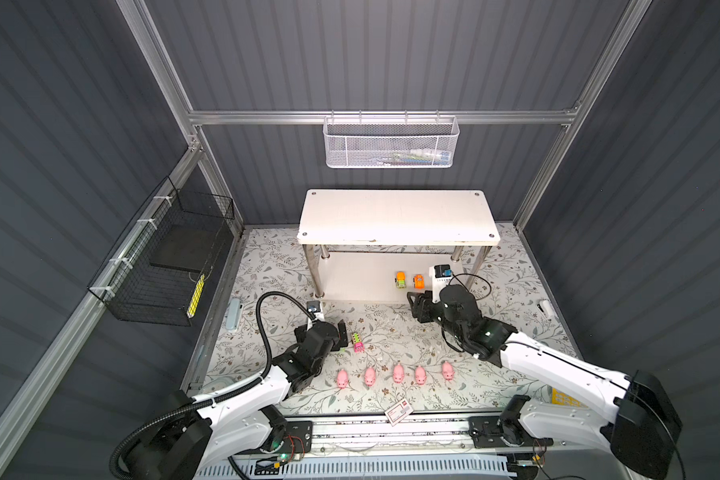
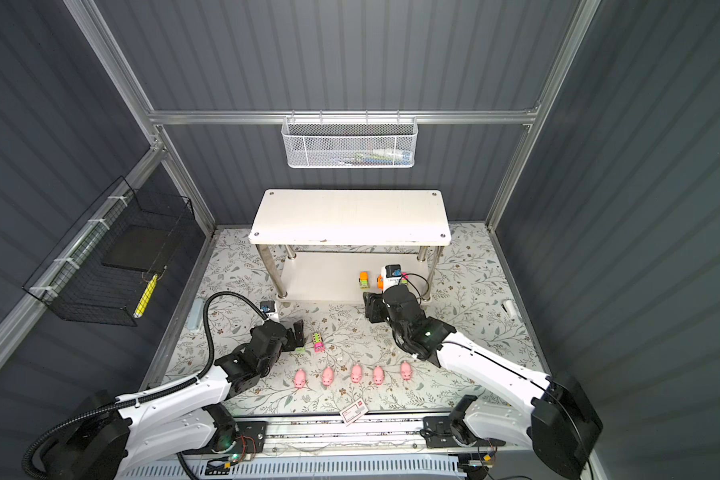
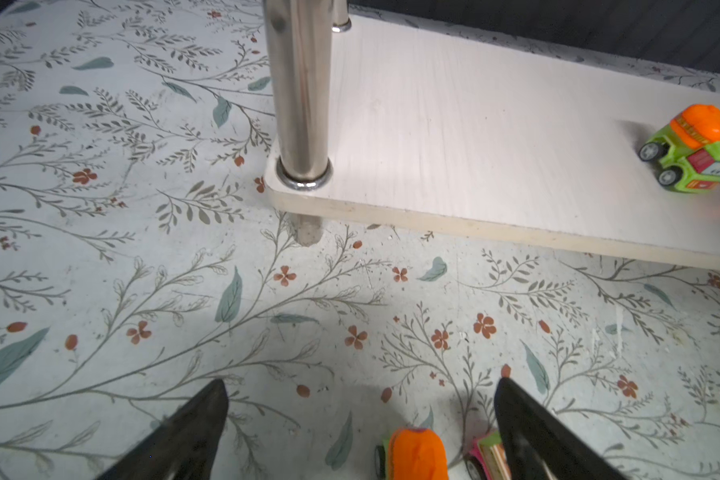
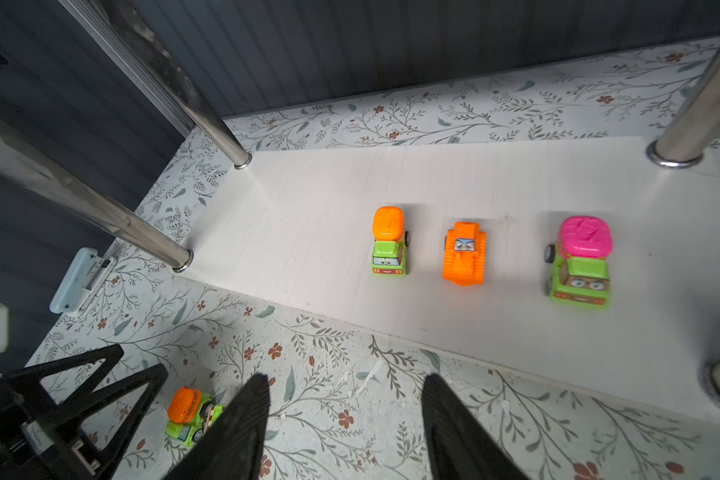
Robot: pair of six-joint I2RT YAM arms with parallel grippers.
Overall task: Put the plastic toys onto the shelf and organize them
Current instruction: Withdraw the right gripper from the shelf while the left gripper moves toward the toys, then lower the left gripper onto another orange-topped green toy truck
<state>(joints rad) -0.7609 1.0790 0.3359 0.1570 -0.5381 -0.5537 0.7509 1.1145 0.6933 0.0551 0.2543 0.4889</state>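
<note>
Three cars (image 4: 464,253) stand on the lower board (image 4: 308,249) of the shelf (image 1: 398,216), two more on the mat (image 1: 267,257), five pigs (image 1: 398,372) in a row nearby. The left gripper (image 3: 361,381), jaws spread wide, hangs over one mat car (image 3: 416,453); the right gripper (image 4: 347,376) has jaws apart, empty

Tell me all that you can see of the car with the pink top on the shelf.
The pink-topped car looks like glossy plastic: lime green body, ribbed pink drum on top, brownish cab front with painted eyes and a smile, one dark wheel showing. It stands upright on the shelf's lower board, ending a row of three, beside but apart from the all-orange car. Nothing else touches it.
</note>
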